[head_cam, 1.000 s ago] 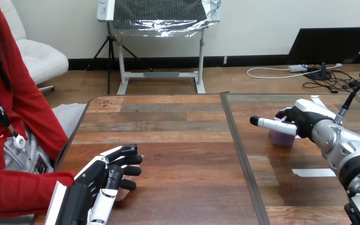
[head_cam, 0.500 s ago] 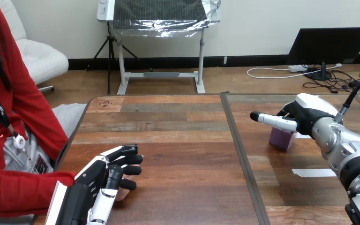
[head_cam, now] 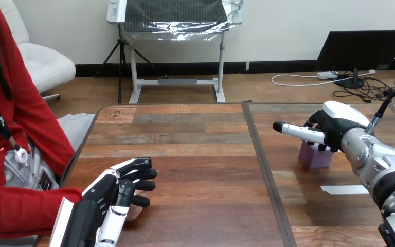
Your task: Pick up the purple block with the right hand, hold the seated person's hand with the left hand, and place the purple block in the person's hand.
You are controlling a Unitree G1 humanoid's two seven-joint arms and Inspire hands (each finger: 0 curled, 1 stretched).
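1. Two grips: left robot hand (head_cam: 114, 198) curls over the person's hand (head_cam: 133, 212) at the desk's (head_cam: 200, 154) near-left corner.
2. Right robot hand (head_cam: 338, 128) pinches the purple block (head_cam: 315, 157) near the right edge, perhaps barely lifted.
3. Next: lift clear, carry it leftward.

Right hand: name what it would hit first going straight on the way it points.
Nothing, as far as the head view shows. The right hand points to the view's left, above the purple block; that line runs over bare table. Its height above the wood is unclear.
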